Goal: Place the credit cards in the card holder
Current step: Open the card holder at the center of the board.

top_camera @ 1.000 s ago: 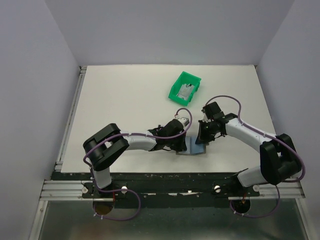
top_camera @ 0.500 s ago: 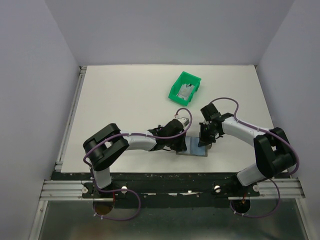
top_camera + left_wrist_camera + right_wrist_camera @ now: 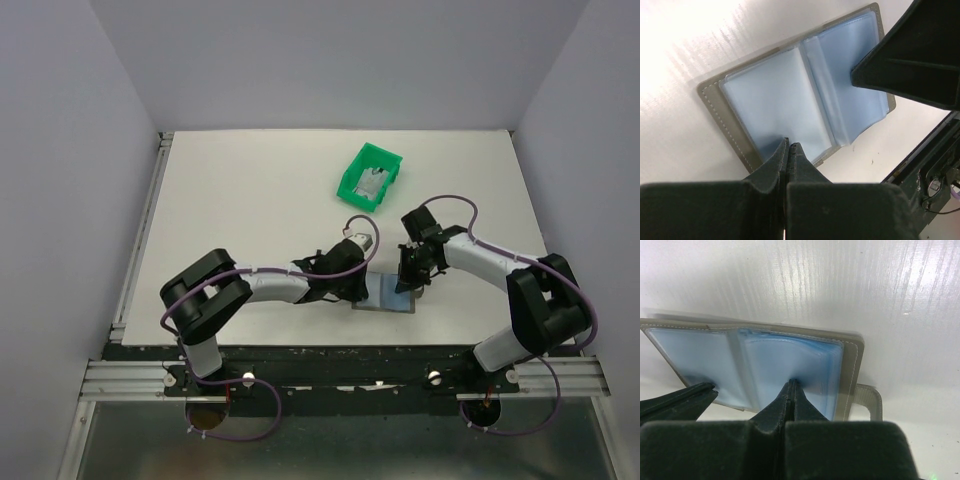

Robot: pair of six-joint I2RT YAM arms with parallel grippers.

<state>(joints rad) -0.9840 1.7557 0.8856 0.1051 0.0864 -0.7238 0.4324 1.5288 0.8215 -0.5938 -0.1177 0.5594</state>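
The card holder [image 3: 780, 90] shows pale blue, slightly milky see-through sleeves, framed by a grey-brown cover with a line of light stitching along its edge. Its tab [image 3: 867, 402] is the same grey-brown. The left pincer [image 3: 788, 146] and right pincer [image 3: 791, 386] are matt black. The tabletop [image 3: 250, 200] is white, streaked with faint glare. The bin [image 3: 386, 155] is bright green, and inside it sits something whitish-silver with darker marks, possibly the credit cards [image 3: 372, 184], though it is too small to be sure. The arms [image 3: 270, 285] are white with black joints, and purple cables [image 3: 450, 198] loop off them. The walls [image 3: 330, 60] are pale lilac-grey.
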